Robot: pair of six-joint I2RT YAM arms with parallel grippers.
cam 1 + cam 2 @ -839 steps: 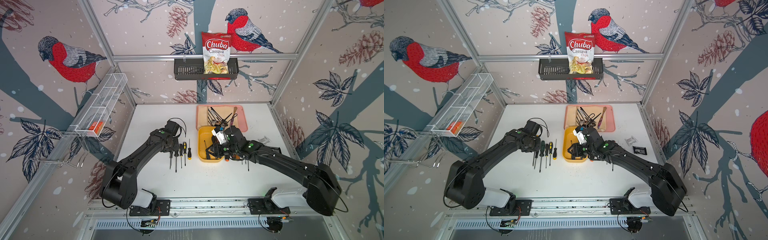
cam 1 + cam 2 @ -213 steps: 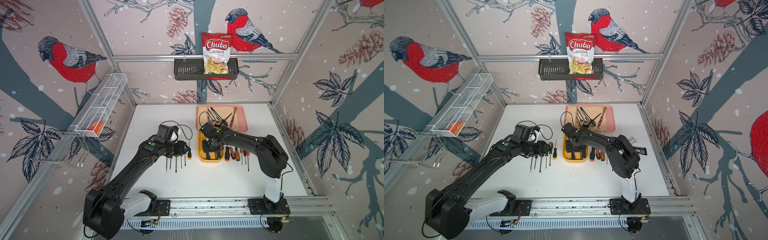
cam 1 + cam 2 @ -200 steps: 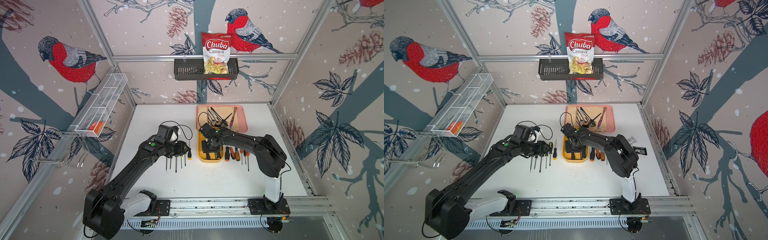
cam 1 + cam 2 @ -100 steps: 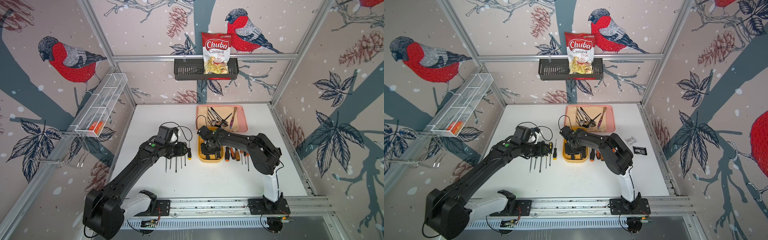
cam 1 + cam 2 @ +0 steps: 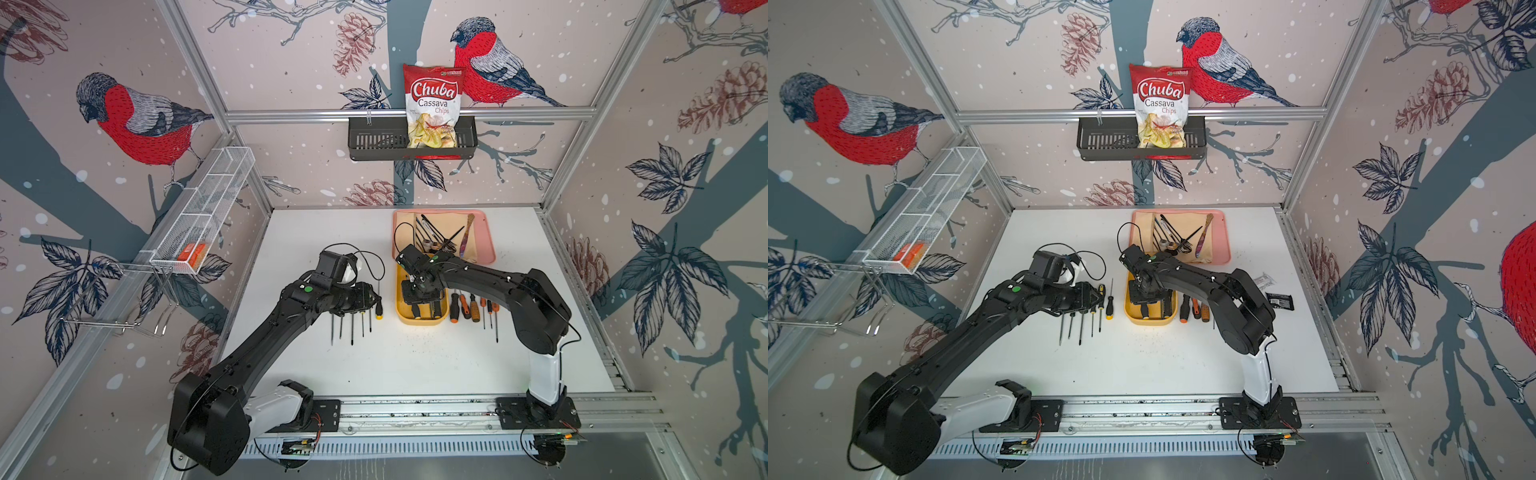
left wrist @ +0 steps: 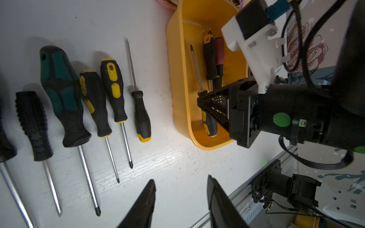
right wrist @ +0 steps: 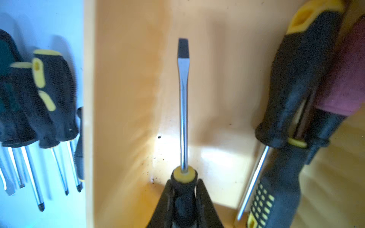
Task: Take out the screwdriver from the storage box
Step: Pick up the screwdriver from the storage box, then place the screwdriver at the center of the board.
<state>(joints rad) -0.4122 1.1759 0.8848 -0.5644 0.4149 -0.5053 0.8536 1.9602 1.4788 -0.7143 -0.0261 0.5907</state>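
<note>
Screwdriver (image 7: 183,118) in storage box (image 6: 177,79), handle mostly hidden, pinched by right tool (image 7: 183,189); arm blocks both top views. Other screwdrivers (image 7: 296,79) alongside. Left tool (image 6: 180,178) spread, empty, over table (image 6: 177,167).

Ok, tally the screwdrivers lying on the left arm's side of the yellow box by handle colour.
Black-and-yellow handle: 3
Teal-and-black handle: 1
Plain black handle: 1
Dark handle cut off by the frame: 1
Total: 6

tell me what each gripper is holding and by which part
Right gripper holds a flat-head screwdriver by its handle, close to the shaft; left gripper is open and empty.
</note>
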